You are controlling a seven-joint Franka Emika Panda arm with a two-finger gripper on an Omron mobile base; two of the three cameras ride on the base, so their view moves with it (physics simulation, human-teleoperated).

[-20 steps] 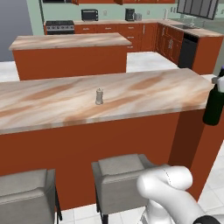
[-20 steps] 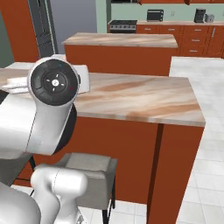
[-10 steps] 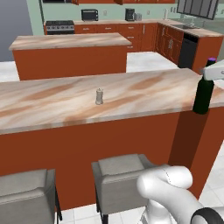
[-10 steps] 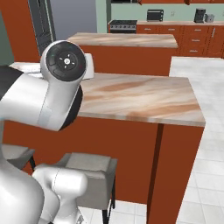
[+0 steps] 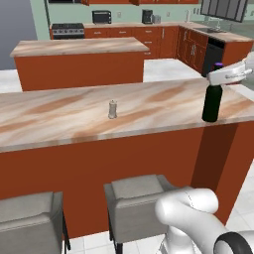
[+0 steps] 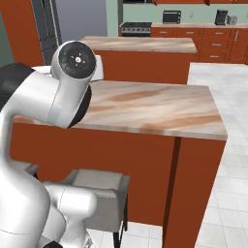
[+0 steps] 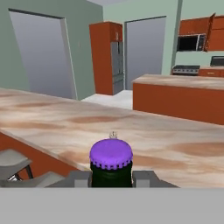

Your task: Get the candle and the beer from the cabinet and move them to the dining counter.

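The beer [image 5: 212,101] is held by its neck in the closed gripper [image 5: 218,79] at the right of the left base view, upright over the dining counter [image 5: 64,116]. The candle [image 5: 112,109] is seen standing on the counter near the frame's centre.

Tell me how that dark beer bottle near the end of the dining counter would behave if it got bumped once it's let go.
The beer is tall and slim on a narrow base, so it would probably tip easily. It looks like rigid, smooth glass, likely slippery and breakable. It is held in the air near the dining counter end, with the gripper shut on its neck, so a fall could carry it off.
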